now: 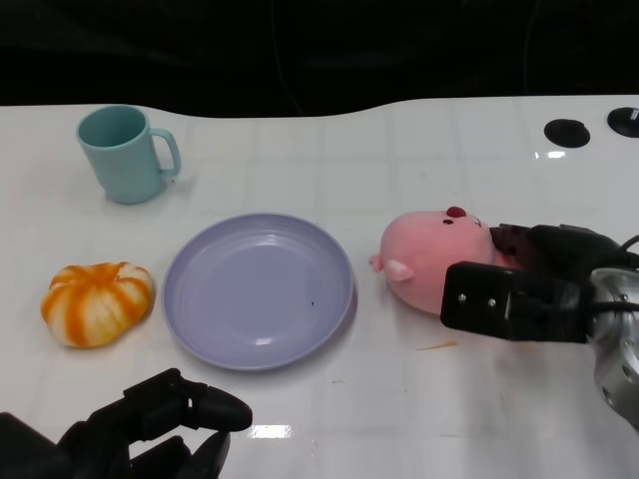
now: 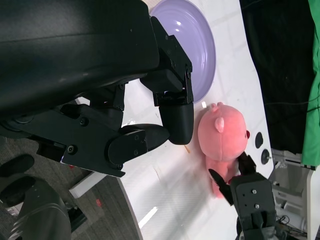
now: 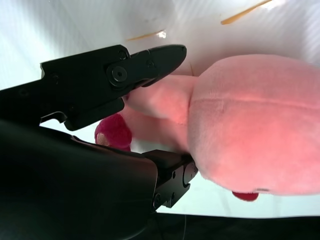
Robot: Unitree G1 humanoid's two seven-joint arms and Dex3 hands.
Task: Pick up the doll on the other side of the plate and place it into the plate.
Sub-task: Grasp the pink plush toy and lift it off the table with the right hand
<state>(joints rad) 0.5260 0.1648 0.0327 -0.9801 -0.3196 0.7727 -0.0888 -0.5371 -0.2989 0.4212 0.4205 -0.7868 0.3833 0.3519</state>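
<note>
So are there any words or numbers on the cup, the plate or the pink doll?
None can be read.
Cup: plain teal, no writing.
Plate: plain purple, only a tiny dark speck.
Pink doll: no tag or lettering showing.
Right hand: bare black shell with screws, no label.

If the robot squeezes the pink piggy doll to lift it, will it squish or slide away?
The pink doll looks plush with a fuzzy fabric skin, so it will probably squish under the right hand, whose fingers lie on both sides of its narrow end. That fabric likely grips rather than slips. It seems light, and its rounded body may sag or wobble when lifted.
</note>
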